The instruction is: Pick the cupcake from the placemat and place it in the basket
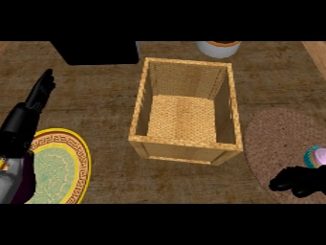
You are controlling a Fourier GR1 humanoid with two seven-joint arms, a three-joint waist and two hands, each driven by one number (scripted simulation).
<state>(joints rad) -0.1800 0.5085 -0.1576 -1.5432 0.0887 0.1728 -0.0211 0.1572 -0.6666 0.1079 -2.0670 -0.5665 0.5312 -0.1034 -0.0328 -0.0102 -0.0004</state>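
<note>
Cupcake [323,157]: seen at the far right of the view, seated on the right part of the placemat; pink top with a small red dot, teal wrapper; partly hidden by the right hand.
Placemat [282,139]: round, brownish woven, laid on the counter to the right of the basket, its left rim near the basket's right wall.
Right hand [303,180]: shown at the lower right, over the placemat's near part, just below and left of the cupcake; fingers are curled inward, nothing is seen held; contact with the cupcake cannot be told.
Basket [186,144]: rectangular wicker, open-topped, set upright at the middle of the counter; its woven floor is visible.
Left hand [33,107]: raised at the left edge, fingers straight and pointing up, resting, nothing held.
Plate [66,160]: yellow-rimmed with a patterned border and green centre, at lower left, partly covered by the left forearm.
Black block [94,52]: placed at the counter's far side, left of centre.
Pale cup [218,49]: set at the far edge, behind the basket.
</note>
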